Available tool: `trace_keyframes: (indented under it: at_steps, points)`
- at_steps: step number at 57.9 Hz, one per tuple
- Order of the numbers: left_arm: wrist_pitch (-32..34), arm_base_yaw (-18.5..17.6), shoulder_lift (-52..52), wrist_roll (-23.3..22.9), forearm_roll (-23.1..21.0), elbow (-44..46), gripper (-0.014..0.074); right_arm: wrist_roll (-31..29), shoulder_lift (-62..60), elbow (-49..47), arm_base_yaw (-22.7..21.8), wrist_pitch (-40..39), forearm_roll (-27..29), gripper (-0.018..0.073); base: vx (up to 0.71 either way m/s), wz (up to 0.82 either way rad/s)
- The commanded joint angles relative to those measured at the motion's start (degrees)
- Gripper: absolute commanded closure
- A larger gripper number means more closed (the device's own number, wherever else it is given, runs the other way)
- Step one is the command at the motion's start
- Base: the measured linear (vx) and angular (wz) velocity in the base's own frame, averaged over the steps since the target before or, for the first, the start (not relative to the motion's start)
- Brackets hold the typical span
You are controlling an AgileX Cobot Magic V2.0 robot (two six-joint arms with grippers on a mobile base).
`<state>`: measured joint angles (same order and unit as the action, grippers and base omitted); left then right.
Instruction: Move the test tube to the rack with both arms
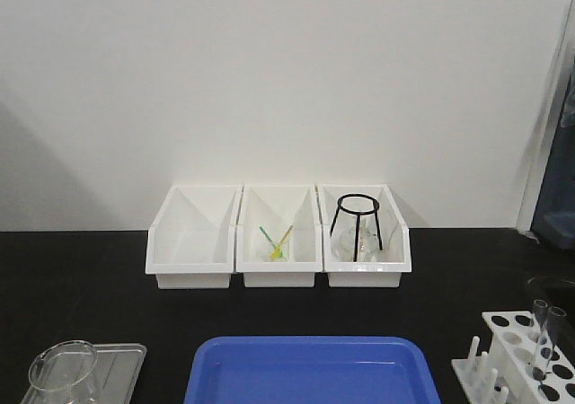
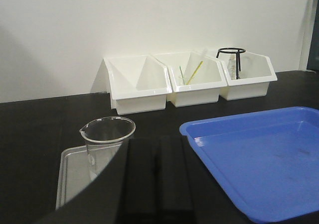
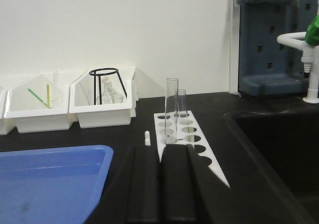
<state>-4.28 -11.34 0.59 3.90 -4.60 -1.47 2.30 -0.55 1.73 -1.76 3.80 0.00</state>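
1. Black benchtop [image 1: 81, 287] carries everything, with a bright wall behind it.
2. Blue tray [image 1: 310, 368] lies front and centre, between the 2 work sides, likely as a handover zone.
3. White storage bins [image 1: 278, 238], 3 in a row, stand against the wall, well apart from the action; the right one holds a black wire stand [image 1: 358, 224], the middle one yellow and green sticks.
4. Steel tray [image 2: 75, 176] at the left holds the glass beaker [image 2: 107, 144], upright, within the left arm's reach.
5. The rack [image 3: 187, 134] sits at the right, near the sink edge, so the right arm can serve it.
6. 2 tubes stand upright in the rack's far holes; the nearer test tube [image 3: 171, 109] rises taller in the right wrist view.
7. The left gripper [image 2: 157, 184] shows dark fingers lying close together, holding nothing.
8. The right gripper [image 3: 160, 184] looks the same: fingers nearly touching, empty, aimed at the rack.
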Motion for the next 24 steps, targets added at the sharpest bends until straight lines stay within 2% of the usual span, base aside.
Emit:
trace_keyframes:
  at_steps: [1,24]
  points:
    - [4.58,0.17,0.95,0.07,-0.14,-0.15,0.0602,-0.03,-0.89,0.14,0.15,-4.35,0.00,0.0570,0.00,0.00]
    - [4.58,0.17,0.95,0.07,-0.14,-0.15,0.0602,-0.03,-0.89,0.14,0.15,-4.35,0.00,0.0570,0.00,0.00]
